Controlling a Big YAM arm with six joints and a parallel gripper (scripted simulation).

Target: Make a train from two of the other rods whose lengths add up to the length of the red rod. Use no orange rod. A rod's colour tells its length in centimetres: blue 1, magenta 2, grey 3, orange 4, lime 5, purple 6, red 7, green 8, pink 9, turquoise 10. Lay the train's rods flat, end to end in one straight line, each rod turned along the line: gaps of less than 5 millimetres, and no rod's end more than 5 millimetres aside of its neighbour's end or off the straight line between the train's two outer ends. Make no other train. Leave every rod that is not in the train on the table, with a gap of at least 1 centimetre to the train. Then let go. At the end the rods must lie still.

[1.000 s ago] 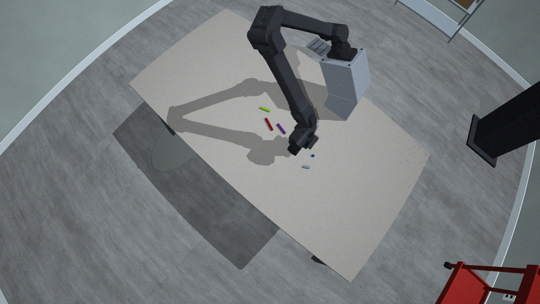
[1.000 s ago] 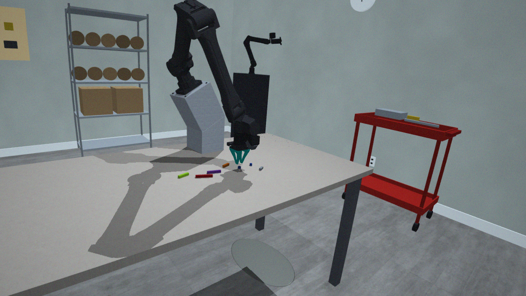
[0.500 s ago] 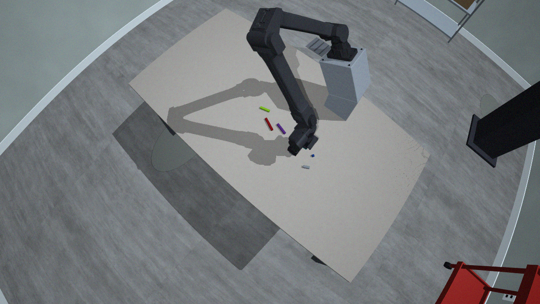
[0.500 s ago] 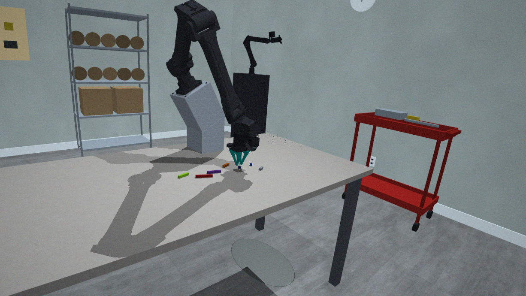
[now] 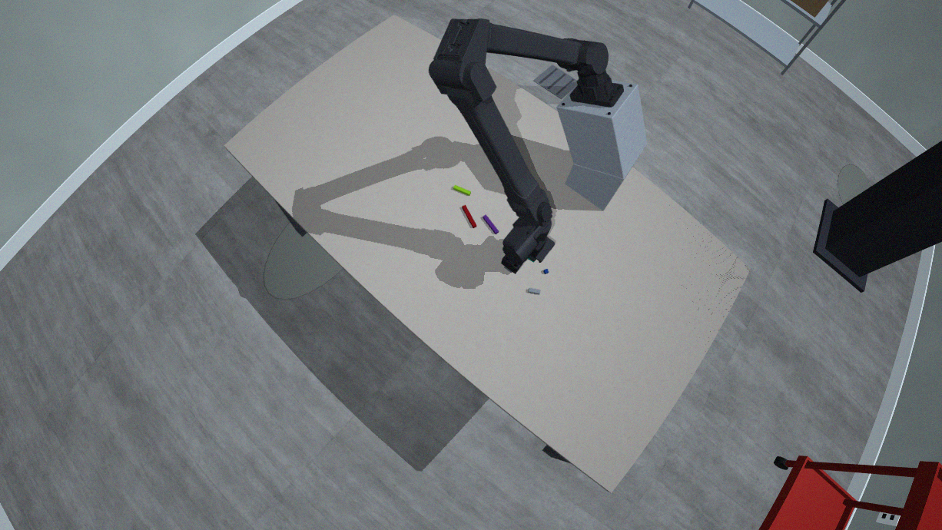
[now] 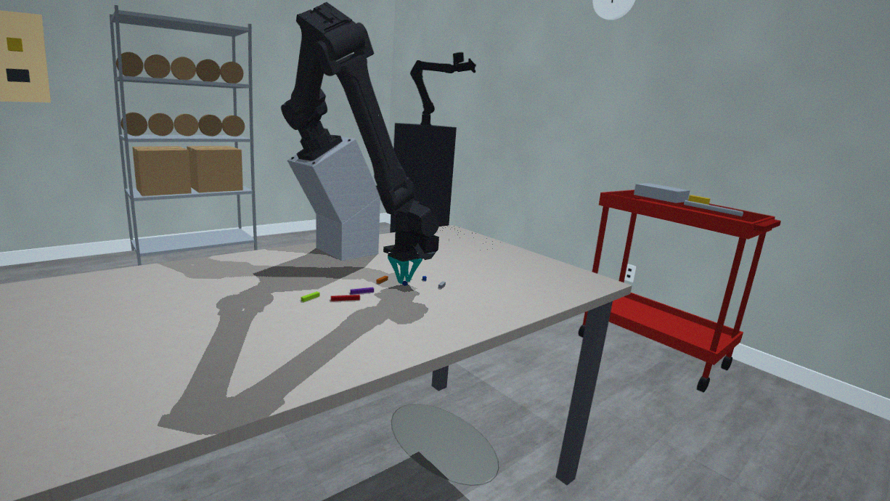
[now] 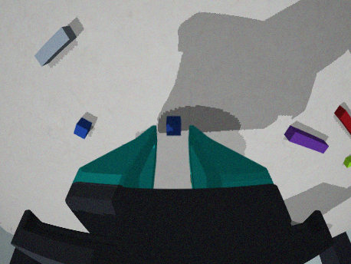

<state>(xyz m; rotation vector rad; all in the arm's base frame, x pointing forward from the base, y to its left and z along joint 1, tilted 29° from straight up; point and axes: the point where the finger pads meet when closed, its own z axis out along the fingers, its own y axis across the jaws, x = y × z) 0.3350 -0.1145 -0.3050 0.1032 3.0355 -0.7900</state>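
Observation:
My gripper [image 7: 172, 133] points down at the table with its teal fingers partly open. A small blue rod [image 7: 174, 125] lies on the table between the fingertips, with a gap on each side, in the gripper's shadow. In the exterior view the gripper [image 6: 404, 279] stands low over this blue rod [image 6: 404, 283]. A second blue rod [image 7: 83, 127] lies apart to the right. The purple rod [image 5: 489, 223], the red rod [image 5: 468, 216] and the lime rod [image 5: 461, 190] lie to the left of the gripper [image 5: 517, 263]. The purple rod also shows in the wrist view [image 7: 306, 139].
A grey rod [image 5: 533, 290] lies on the table near the second blue rod [image 5: 545, 270]. An orange rod [image 6: 381, 279] lies just behind the gripper, next to the purple rod [image 6: 361, 290]. The arm's grey base [image 5: 603, 144] stands at the table's far side.

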